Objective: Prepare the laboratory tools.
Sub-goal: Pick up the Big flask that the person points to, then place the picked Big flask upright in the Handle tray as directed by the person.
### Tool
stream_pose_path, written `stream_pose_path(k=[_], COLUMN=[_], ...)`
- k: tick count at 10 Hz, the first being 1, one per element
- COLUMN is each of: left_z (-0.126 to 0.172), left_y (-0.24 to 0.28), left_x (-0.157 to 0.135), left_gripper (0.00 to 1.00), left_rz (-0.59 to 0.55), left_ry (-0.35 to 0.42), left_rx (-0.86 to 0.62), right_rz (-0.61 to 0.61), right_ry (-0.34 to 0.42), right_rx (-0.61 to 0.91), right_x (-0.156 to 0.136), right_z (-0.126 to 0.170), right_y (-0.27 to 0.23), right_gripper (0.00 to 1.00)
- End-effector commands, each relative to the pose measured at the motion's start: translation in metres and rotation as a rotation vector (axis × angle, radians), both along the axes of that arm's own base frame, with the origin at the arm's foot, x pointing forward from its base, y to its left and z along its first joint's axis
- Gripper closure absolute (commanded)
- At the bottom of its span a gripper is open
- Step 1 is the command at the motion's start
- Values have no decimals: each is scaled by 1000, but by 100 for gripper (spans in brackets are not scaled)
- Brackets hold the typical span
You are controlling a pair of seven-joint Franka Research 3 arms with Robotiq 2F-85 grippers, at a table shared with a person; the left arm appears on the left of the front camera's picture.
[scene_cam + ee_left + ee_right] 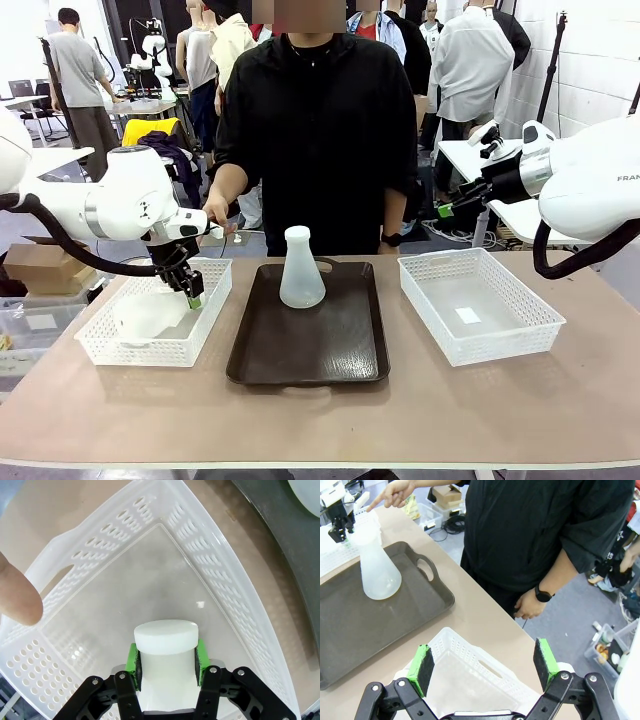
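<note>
The left tool [192,292] pinches the neck of one flask [166,636] inside the left basket [225,580] (the other flask [301,270] stands on the tray [330,350]). On lifting, the slick neck may slip or the base may snag the wall. The right tool [482,665] hangs spread.

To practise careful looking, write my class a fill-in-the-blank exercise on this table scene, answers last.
1. The left gripper is shut on the neck of a ____ inside a basket.
2. Another flask stands upright on the dark ____.
3. The right gripper is ____ and holds nothing.
4. The person's hand points toward the ____ basket.
Answers: flask; tray; open; left.
</note>
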State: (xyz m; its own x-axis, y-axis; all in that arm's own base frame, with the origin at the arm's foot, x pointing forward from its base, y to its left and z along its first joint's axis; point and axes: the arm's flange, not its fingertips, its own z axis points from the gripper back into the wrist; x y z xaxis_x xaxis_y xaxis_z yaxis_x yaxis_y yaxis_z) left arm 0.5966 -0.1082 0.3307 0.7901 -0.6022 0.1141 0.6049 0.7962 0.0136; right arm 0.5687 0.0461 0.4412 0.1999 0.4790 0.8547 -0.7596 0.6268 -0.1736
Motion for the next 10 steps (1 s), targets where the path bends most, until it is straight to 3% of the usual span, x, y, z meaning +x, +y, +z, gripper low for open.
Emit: stream_pose_path(k=[1, 10], left_z=[-1, -1], left_y=[0, 0], left_x=[1, 1], left_gripper=[100, 100], left_rz=[-4, -4], left_ry=[-13, -13], left_rx=[-1, -1], right_rz=[8, 8], right_ry=[3, 3], right_rx=[-16, -16], right_x=[2, 2], right_z=[1, 1], right_y=[-1, -1], right_gripper=[0, 0])
